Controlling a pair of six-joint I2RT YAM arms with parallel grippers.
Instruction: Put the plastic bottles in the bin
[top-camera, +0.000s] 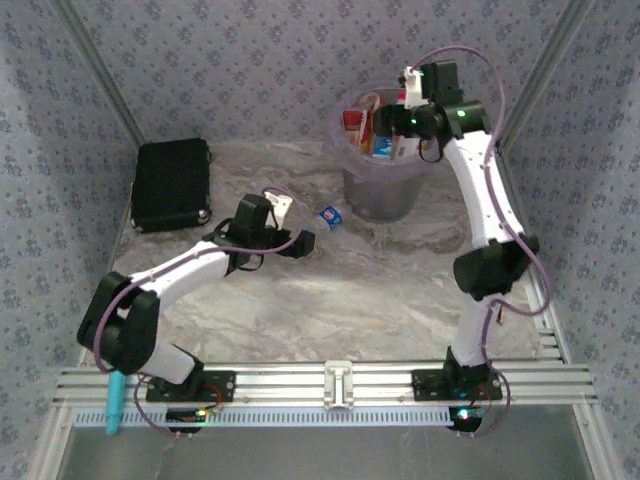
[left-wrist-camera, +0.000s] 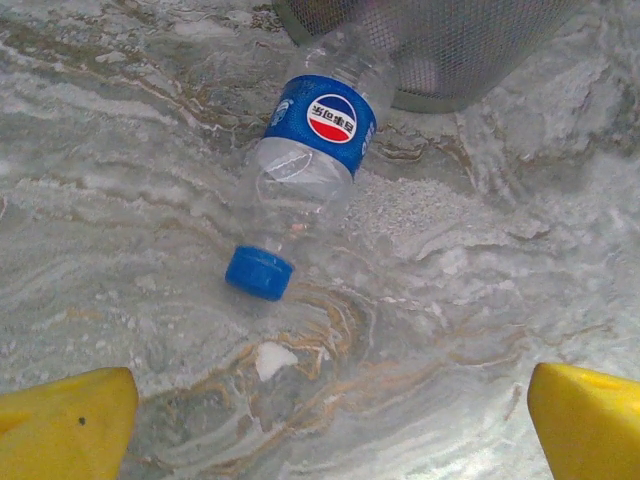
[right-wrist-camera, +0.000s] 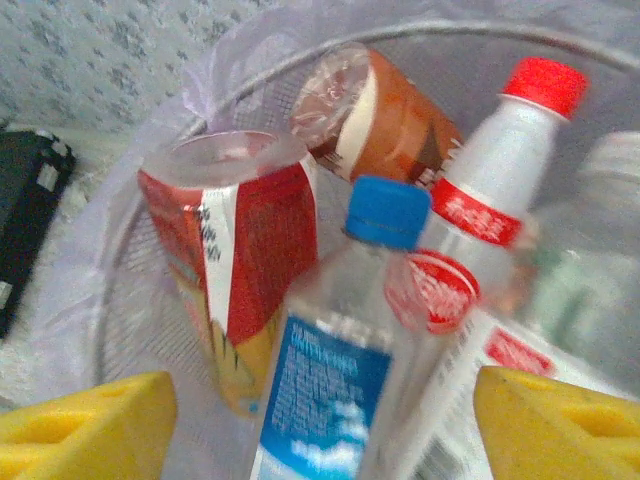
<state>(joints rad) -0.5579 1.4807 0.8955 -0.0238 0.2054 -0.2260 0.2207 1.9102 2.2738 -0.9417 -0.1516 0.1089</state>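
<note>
Clear plastic with a blue label: one bottle (left-wrist-camera: 310, 170) lies on its side on the marbled table (left-wrist-camera: 480, 300). In the top view it sits at about eight o'clock from the base of the bin (left-wrist-camera: 450, 50), just beside it. Its blue cap (left-wrist-camera: 259, 272) points to seven o'clock in the left wrist view. It looks empty, so it is probably light, thin-walled and apt to roll or dent. The labelled middle, taken across the barrel, seems the safest hold. The left gripper (left-wrist-camera: 330, 415) hovers near it, fingers spread wide with nothing between them. The right gripper (right-wrist-camera: 320, 420) hangs above the bin, fingers apart, over other bottles (right-wrist-camera: 500, 180) inside.
</note>
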